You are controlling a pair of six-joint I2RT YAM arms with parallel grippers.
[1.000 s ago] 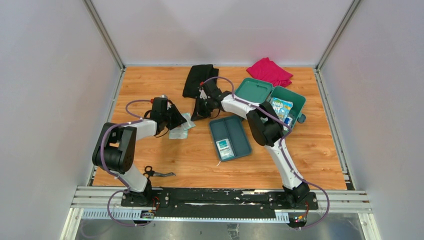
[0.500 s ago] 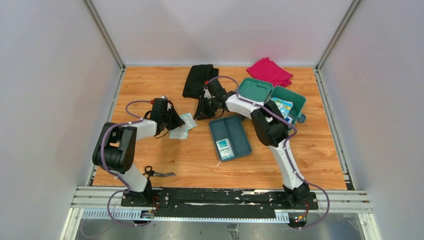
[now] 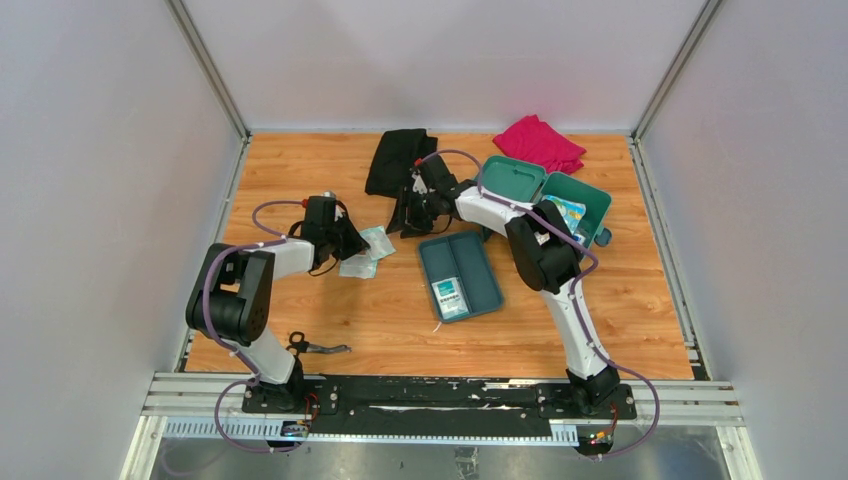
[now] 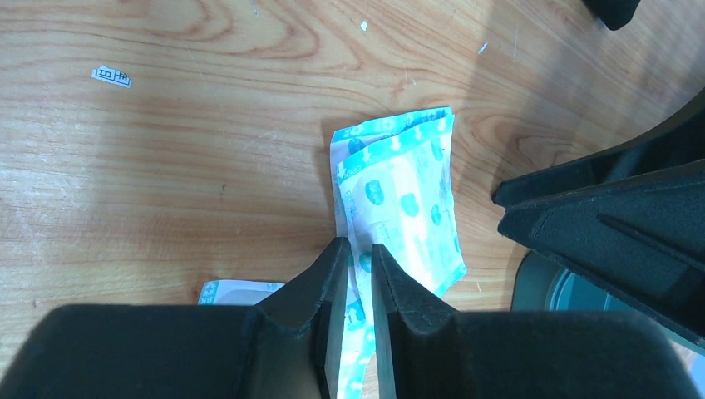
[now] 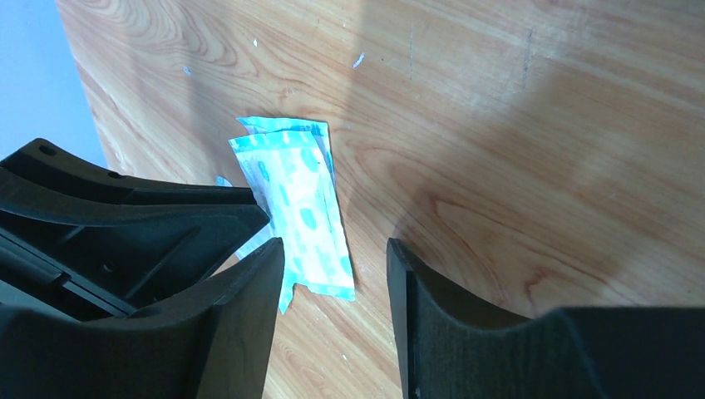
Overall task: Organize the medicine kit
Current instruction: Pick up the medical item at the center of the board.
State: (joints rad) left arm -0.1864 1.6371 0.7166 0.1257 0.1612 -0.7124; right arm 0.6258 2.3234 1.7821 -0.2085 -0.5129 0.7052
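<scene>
My left end effector (image 4: 359, 249) is closing on a teal-and-white packet (image 4: 407, 208); my right end effector (image 5: 332, 246) hangs released beside it. The medicine kit (image 3: 601, 198) sits open, far right on the surface (image 3: 300, 170).

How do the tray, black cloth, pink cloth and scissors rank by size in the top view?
1. Tray, largest.
2. Black cloth and pink cloth: they look alike, and the right arm hides part of the black one, so unranked.
3. Scissors, smallest.
</scene>
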